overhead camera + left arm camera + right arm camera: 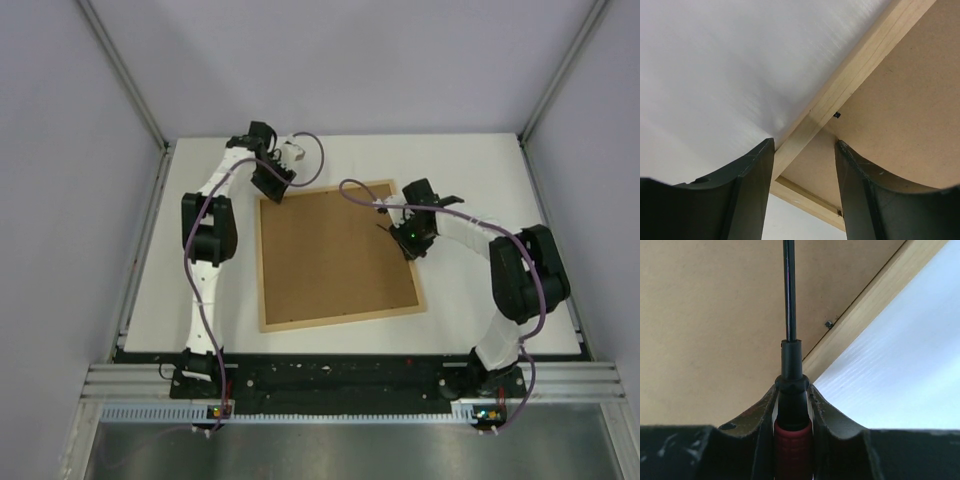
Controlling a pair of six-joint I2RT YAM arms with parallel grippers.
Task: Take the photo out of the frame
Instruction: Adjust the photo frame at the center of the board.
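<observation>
The frame (340, 318) lies face down on the white table, its brown backing board (335, 255) facing up. The photo is hidden under that board. My left gripper (272, 188) stands open over the frame's far left corner (840, 85), one finger outside the rim and one over the backing board (900, 100). My right gripper (408, 232) hovers at the frame's right rim, shut on a screwdriver (791, 445) with a red handle. Its black shaft (789, 300) points across the backing board (715, 315).
Small black retaining tabs sit at the rim's inner edge, one (836, 115) near the left gripper and one (828, 324) right of the screwdriver shaft. White table (480, 170) surrounds the frame, with grey walls on three sides. Purple cables loop off both arms.
</observation>
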